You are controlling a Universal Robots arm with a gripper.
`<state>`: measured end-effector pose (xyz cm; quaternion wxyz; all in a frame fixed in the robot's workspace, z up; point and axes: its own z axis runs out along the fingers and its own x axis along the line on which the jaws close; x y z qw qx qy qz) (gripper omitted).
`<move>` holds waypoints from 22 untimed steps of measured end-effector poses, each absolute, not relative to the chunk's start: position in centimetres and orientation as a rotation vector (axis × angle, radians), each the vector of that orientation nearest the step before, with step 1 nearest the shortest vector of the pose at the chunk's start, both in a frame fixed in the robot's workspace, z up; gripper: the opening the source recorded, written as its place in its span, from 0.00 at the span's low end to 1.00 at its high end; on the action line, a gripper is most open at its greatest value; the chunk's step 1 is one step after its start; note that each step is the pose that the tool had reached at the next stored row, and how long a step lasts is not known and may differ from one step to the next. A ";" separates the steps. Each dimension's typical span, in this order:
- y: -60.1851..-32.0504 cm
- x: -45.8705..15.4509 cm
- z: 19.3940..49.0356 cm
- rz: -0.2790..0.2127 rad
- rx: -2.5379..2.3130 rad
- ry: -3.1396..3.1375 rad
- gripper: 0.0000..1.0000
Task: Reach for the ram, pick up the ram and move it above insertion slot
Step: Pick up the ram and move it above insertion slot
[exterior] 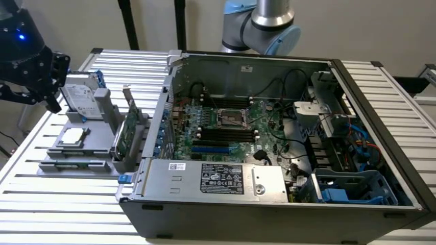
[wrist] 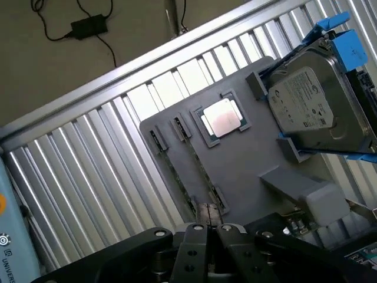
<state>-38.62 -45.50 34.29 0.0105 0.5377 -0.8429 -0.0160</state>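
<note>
The ram [wrist: 175, 172] is a thin stick standing on edge between small clips on the grey holder plate [wrist: 247, 171]; a second one [wrist: 198, 161] lies parallel beside it. In the exterior view the ram [exterior: 73, 165] sits along the plate's front edge. My gripper [wrist: 213, 233] hovers above the end of these sticks, shut, with nothing in it. In the exterior view the gripper [exterior: 42, 99] hangs over the plate's far left corner. The black insertion slots [exterior: 225, 133] lie on the motherboard inside the open computer case [exterior: 272, 201].
On the plate stand a hard drive in a blue carrier [wrist: 312, 100], a CPU [wrist: 221, 118] and a green expansion card with a metal bracket [exterior: 126, 133]. The slatted metal table [exterior: 61, 209] carries everything. Cables and a power supply [exterior: 218, 178] crowd the case.
</note>
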 end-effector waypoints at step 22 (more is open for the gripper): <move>-45.5 -38.6 33.8 -0.042 2.163 -2.241 0.11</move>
